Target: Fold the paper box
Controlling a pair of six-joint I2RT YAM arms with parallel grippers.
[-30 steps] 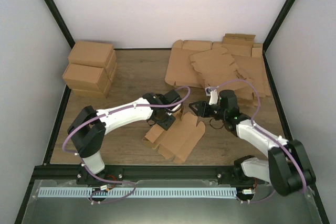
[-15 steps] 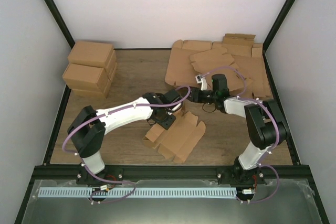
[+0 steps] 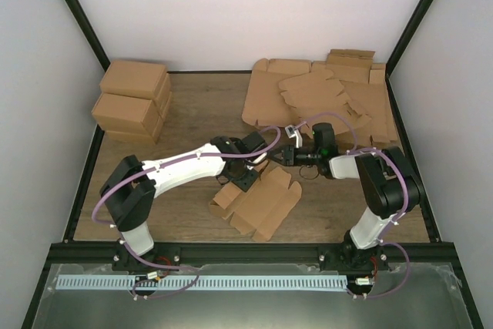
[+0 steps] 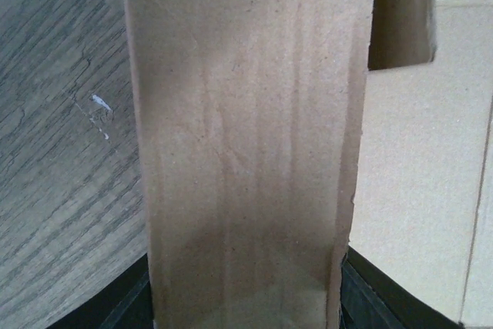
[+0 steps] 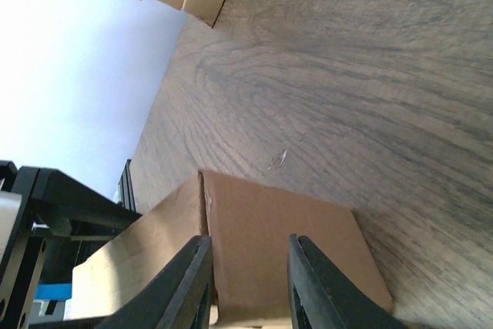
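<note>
Two arms rise from the near edge of the desk [image 3: 192, 109] and both reach toward its middle.

Item, centre and nearest: the paper box [image 3: 260, 202], one brown cardboard blank, partly folded. Most of it lies flat on the wood, and some flaps at its left and far edges are raised.

Item, just beyond at the box's far-left corner: the left pincer [image 3: 245, 179]. In its wrist view a tall flap [image 4: 243, 136] fills the space between its dark fingers; whether they press on it I cannot tell.

Item, right of that, at the box's far edge: the right pincer [image 3: 283, 153], lying low and pointing left. Its jaws stand narrow, with a slim gap showing, at the edge of a raised flap [image 5: 277, 244]. Contact is not clear.

Item, far left: several closed brown cartons [image 3: 132, 99], stacked.

Item, far right: many flat blanks [image 3: 320, 96] of the same brown card, overlapping in a loose heap.
</note>
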